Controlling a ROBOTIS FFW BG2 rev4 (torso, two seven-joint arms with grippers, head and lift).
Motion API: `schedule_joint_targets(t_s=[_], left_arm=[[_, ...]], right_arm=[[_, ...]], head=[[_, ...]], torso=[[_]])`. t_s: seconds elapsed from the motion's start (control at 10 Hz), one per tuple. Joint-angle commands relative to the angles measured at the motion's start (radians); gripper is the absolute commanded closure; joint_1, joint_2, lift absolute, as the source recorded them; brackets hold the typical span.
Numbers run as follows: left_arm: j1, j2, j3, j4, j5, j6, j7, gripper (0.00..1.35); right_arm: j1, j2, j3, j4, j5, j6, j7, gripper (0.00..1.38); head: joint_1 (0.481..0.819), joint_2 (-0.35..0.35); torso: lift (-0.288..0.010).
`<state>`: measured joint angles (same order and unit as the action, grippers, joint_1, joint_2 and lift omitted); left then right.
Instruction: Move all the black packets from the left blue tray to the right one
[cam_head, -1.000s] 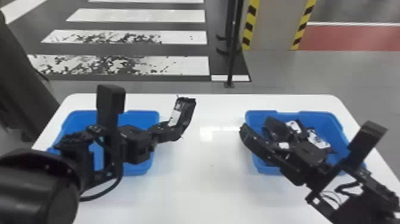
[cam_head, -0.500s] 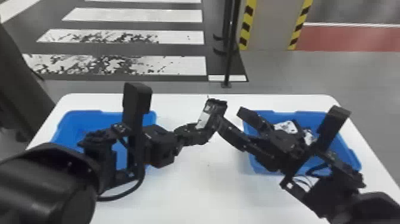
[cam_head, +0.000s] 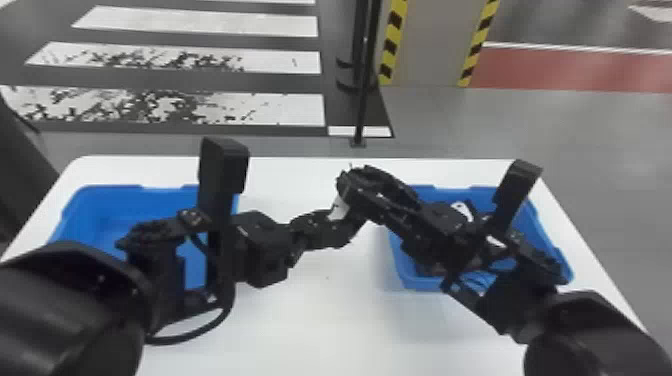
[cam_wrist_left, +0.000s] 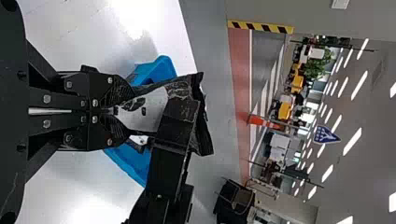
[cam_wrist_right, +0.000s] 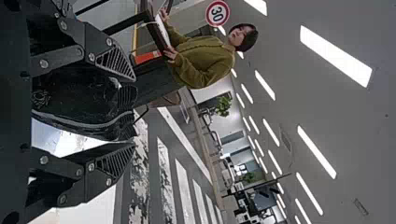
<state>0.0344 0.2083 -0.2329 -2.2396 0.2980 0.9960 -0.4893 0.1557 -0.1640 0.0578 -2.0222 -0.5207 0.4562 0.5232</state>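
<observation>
The left gripper has its two fingers brought close together, and between them they are pinching one black packet by its white part. I see this well in the left wrist view, where the fingers of the left gripper press on the packet from both sides. This packet is held in the air above the white table, in the space between the two trays. The right gripper is meeting it there; its fingers are spread apart, and in the right wrist view the dark, shiny packet lies between the fingers of the right gripper. Which of these fingers touch the packet, I cannot tell. In the left wrist view one black finger of the right gripper passes across the packet. A little farther out, the right blue tray stands on the table, partly behind the right arm, and it contains more packets, with white patches on them. On the other side is the left blue tray, partly covered by the left arm. Behind the table there is a floor with white stripes, a thin black post and a grey column with yellow and black edges.
</observation>
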Motion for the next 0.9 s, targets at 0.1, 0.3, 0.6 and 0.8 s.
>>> schedule_joint_targets(t_s=[0.1,0.3,0.6,0.8], left_arm=[[0.01,-0.003,0.016,0.0,0.005,-0.029,0.005,0.99],[0.034,-0.009,0.053,0.0,0.003,-0.071,0.009,0.24],[0.179,-0.027,0.185,-0.123,-0.001,-0.176,0.034,0.13],[0.307,-0.058,0.305,-0.231,0.017,-0.24,0.04,0.13]], right_arm=[[0.009,0.0,0.008,0.001,-0.03,-0.005,0.003,1.28],[0.011,0.0,0.008,0.008,-0.048,-0.005,0.006,1.28],[-0.04,0.0,-0.09,0.099,0.0,-0.017,0.006,1.28],[-0.089,-0.003,-0.185,0.19,0.07,-0.039,0.004,1.28]], head=[[0.695,-0.082],[0.695,-0.067],[0.695,-0.046],[0.695,-0.06]], torso=[[-0.14],[-0.14],[-0.14],[-0.14]])
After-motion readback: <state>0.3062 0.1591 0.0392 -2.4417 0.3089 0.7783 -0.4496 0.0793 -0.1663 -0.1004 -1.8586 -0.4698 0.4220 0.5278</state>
